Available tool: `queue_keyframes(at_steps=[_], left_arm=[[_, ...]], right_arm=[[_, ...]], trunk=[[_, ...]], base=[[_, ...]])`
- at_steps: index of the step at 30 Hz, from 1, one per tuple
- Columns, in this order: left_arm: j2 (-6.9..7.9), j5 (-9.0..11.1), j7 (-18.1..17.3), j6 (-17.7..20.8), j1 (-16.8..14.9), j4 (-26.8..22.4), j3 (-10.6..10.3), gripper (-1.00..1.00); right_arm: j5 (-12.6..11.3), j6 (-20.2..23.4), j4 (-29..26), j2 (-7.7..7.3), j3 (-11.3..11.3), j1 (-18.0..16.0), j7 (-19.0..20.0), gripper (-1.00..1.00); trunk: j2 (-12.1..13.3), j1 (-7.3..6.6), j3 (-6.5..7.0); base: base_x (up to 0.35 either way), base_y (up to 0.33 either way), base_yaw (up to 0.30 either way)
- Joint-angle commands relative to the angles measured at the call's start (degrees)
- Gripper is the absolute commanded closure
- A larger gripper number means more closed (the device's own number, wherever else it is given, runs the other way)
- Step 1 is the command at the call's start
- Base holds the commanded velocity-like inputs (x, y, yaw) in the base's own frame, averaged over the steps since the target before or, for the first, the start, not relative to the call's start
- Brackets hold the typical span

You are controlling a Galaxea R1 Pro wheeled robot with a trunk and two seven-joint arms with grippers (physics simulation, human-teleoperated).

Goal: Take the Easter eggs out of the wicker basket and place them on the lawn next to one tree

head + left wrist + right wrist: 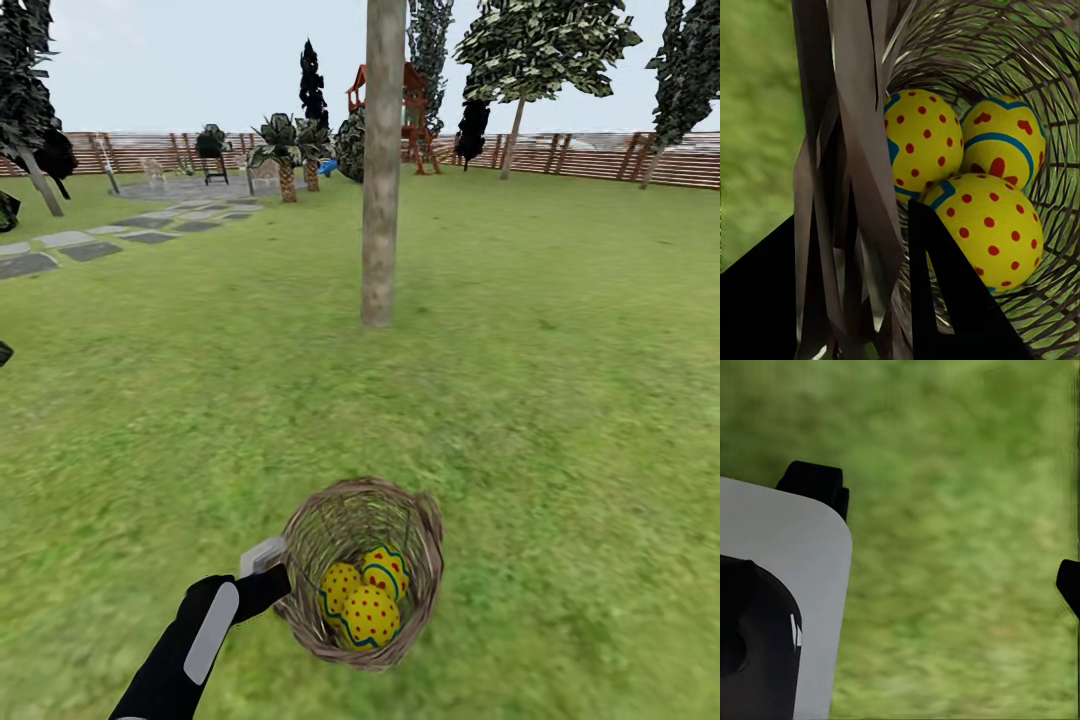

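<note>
The wicker basket (420, 540) sits low in the head view, tilted above the lawn (560, 380), and it holds the three Easter eggs. One egg (340, 585) is dotted, another (385, 570) carries a blue band, and the third (368, 617) lies in front. My left gripper (283, 582) is shut on the basket's near rim. In the left wrist view the basket wall (862, 150) runs between my dark fingers (945, 300), with the eggs (986, 229) just beyond. The bare tree trunk (382, 170) stands straight ahead, some way past the basket. My right gripper (945, 536) hangs open over grass.
Grey stepping stones (90, 250) run along the far left toward a paved patch with chairs. Short palms (285, 150), a red playset (412, 100) and dark-leaved trees stand before the slatted fence (600, 155). Grass spreads all around the trunk.
</note>
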Motion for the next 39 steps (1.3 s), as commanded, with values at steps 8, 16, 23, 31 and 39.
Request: queue_keyframes(at_steps=[8, 16, 23, 31, 39], left_arm=[[-0.12, 1.40, 0.40, 0.16, -0.02, -0.12, 0.04, 1.00], [-0.06, 1.40, 0.48, 0.25, -0.04, -0.19, 0.10, 1.00], [-0.14, 1.40, 0.48, 0.25, -0.04, -0.19, 0.06, 1.00], [-0.15, 1.31, 0.48, 0.25, -0.04, -0.19, 0.04, 1.00], [-0.15, 1.31, 0.48, 0.25, -0.04, -0.19, -0.04, 1.00]], right_arm=[[0.04, -0.39, 0.59, 0.04, -0.48, -0.08, 0.11, -1.00], [0.19, -0.48, 0.27, 0.01, -0.48, -0.10, 0.11, -1.00], [0.42, -0.48, 0.21, -0.05, -0.49, -0.07, 0.11, -1.00], [0.59, -0.40, 0.23, -0.04, -0.48, -0.10, 0.11, -1.00], [0.51, -0.44, 0.14, -0.04, -0.48, -0.10, 0.11, -1.00]], trunk=[[-0.02, 0.03, -0.04], [-0.02, 0.03, -0.04], [-0.02, 0.03, -0.04], [-0.02, 0.03, -0.04], [-0.02, 0.03, -0.04]], base=[[0.339, 0.000, -0.001], [0.339, 0.000, 0.000], [0.339, 0.000, 0.000], [0.339, 0.000, 0.000], [0.339, 0.000, 0.000]])
